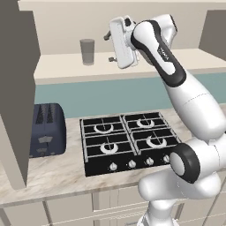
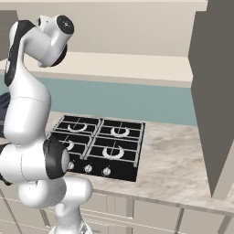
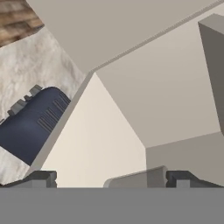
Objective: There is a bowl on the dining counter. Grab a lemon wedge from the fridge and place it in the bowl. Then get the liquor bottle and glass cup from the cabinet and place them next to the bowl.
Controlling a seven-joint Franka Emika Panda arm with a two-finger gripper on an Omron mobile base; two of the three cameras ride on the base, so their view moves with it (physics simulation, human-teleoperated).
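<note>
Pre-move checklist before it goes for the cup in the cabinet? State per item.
1. Cabinet doors open, shelf reachable: ok.
2. Glass cup upright on the shelf: ok.
3. Gripper open and empty: ok; tips spread, nothing gripped.
4. Cup between the fingers: not ok in the left base view, where the hand is to the cup's right; the hand view shows a grey shape at the tips, cannot tell if it is the cup.
5. Liquor bottle located: cannot tell.
6. Toaster and stove below, clear of the raised arm: ok.
</note>
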